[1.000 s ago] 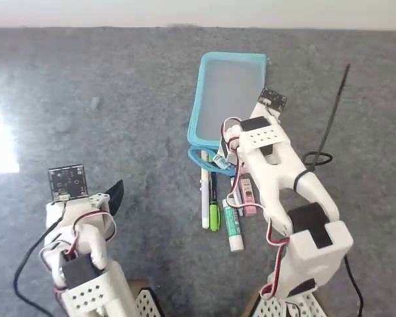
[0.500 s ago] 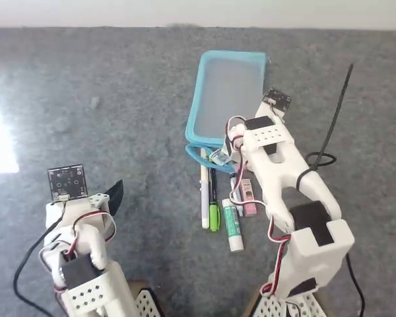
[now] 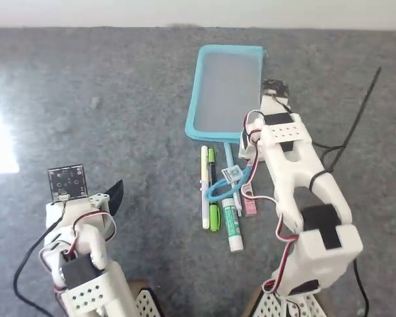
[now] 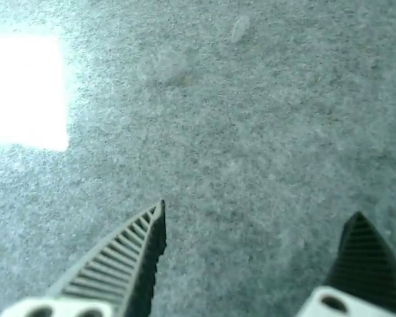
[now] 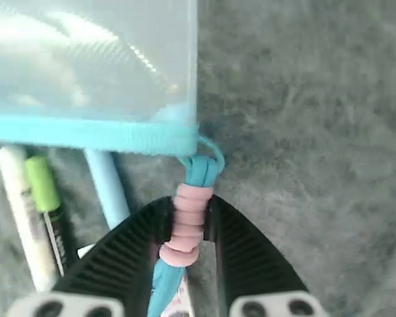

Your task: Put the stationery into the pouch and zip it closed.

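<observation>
Two fingers of my right gripper (image 5: 188, 201) clamp the pink pull (image 5: 185, 231), whose blue cord (image 5: 202, 168) runs to the near right corner of the pouch (image 5: 86, 59). The turquoise pouch (image 3: 228, 89) lies flat on the bench (image 3: 105, 86), its near edge straight. Just beside that edge, outside it, lie the white pen (image 3: 204, 191), the green highlighter (image 3: 212, 198), a light blue pen (image 3: 229, 158), the pink eraser (image 3: 250, 201) and the glue stick (image 3: 233, 231). A blue loop (image 3: 219, 191) rests across them. My left gripper (image 4: 257, 238) hangs well apart over bare bench, its fingers spread wide.

A second ago the blue loop lay over the pen tips. Since then my right arm has swung outward and away, the pouch has slid farther off, and the pens now lie clear of it. My left arm has kept still.
</observation>
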{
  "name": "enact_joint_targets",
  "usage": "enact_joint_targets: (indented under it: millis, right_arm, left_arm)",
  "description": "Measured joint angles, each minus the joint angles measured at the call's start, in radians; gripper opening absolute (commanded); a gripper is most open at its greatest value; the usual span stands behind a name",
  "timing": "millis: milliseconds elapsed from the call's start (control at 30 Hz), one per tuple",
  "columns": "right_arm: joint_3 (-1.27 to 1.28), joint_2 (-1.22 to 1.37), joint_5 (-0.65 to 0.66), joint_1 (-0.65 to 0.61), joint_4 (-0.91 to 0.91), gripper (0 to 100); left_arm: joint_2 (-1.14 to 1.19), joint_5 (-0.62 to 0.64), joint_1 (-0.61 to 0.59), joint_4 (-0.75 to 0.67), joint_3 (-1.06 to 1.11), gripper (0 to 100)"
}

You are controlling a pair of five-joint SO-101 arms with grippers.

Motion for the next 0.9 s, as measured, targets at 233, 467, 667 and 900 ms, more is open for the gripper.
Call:
enact_joint_targets:
  millis: [233,467,667,900]
  right_arm:
    - [-0.086,-0.158,0.236,-0.084,0.149,0.8]
    - [-0.407,-0.218,0.379,-0.054,0.381,0.7]
    - [-0.703,-0.218,0.462,-0.04,0.509,0.6]
    - [-0.925,-0.121,0.348,0.02,0.574,0.6]
  left_arm:
    - [0.0,0.0,0.0,0.0,0.0,39]
    - [0.0,0.0,0.0,0.0,0.0,39]
    - [0.0,-0.005,0.0,-0.015,0.0,39]
    - [0.0,-0.058,0.002,-0.015,0.0,39]
